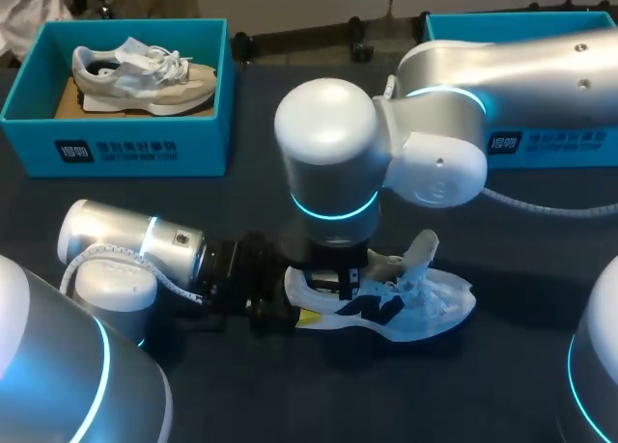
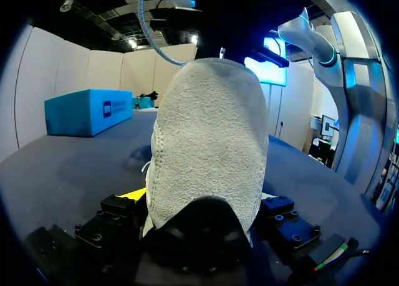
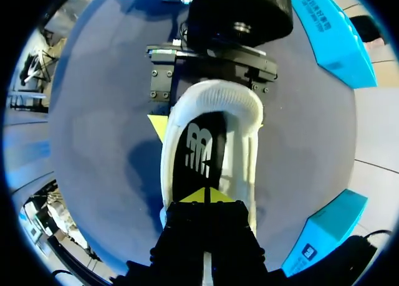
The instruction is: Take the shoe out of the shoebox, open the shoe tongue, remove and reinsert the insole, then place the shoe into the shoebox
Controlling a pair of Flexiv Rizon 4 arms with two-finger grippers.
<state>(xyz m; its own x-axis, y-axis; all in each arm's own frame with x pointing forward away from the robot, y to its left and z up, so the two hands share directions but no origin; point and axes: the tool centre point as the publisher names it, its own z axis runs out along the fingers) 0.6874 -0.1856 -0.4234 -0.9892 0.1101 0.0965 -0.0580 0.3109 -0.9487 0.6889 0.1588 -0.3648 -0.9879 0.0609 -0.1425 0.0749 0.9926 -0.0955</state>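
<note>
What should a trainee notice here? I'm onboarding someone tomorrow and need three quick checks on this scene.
1. True or false: the white shoe lies inside a shoebox.
2. Which part of the white shoe sits at the left gripper? A) toe B) heel C) tongue
3. Fill in: in the right wrist view, the insole inside the white shoe is ___ in colour.

Key: 1 false, it lies on the table; 2 B; 3 black.
</note>
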